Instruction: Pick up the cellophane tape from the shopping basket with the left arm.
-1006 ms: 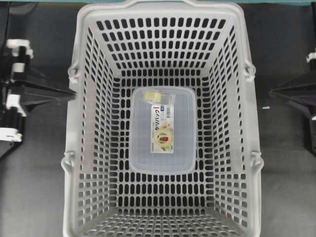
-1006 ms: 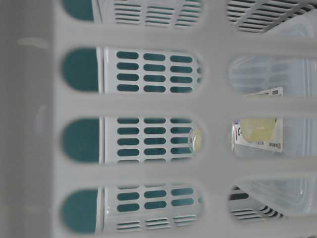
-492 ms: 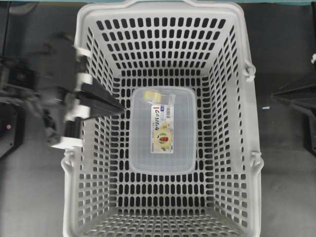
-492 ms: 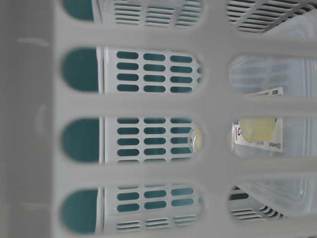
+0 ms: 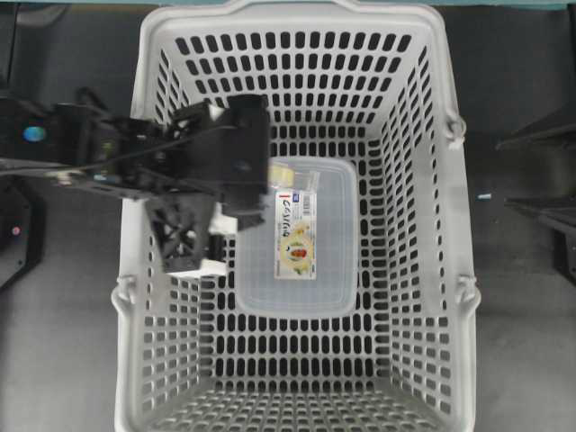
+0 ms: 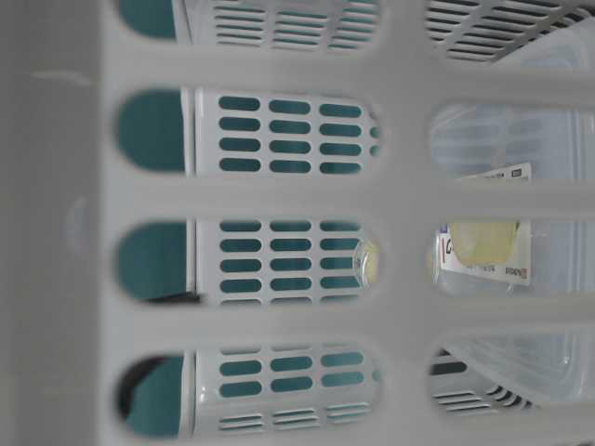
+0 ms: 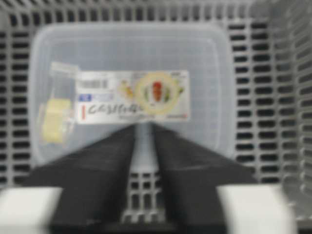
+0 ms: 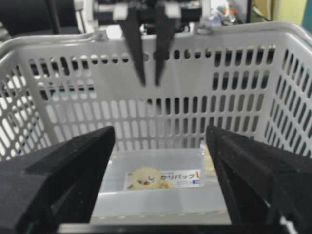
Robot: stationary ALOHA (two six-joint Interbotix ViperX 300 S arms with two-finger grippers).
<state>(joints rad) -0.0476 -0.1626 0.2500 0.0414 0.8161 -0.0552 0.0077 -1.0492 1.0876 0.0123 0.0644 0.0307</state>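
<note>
Tape [image 5: 286, 173]: small pale-yellow roll in a clear wrapper, lying flat on the lid of the clear box [image 5: 301, 270], at the box's far-left corner in the overhead view. Wrapper is longer than the roll; its long axis runs across the box's short side, roll at the left end, clear tab trailing right toward the printed label [image 5: 297, 236]. In the left wrist view the tape [image 7: 54, 117] sits left of the label, wrapper running up-down in that frame. In the table-level view a pale-yellow patch [image 6: 482, 235] shows through the wall slots.

Box lies on the floor of the basket [image 5: 144, 108], roughly centred, long side running front to back. Basket stands on a dark surface [image 5: 63, 360].

Left arm [image 5: 117, 153] reaches over the basket's left wall. Left end effector [image 7: 144, 141] hangs above the box's left edge, fingers [image 7: 107, 161] nearly together with a narrow slit between, grasping nothing; tape lies off toward the box's far end, untouched.

Right end effector [image 8: 161, 141] is outside the basket, fingers [image 8: 73, 151] spread wide, released.
</note>
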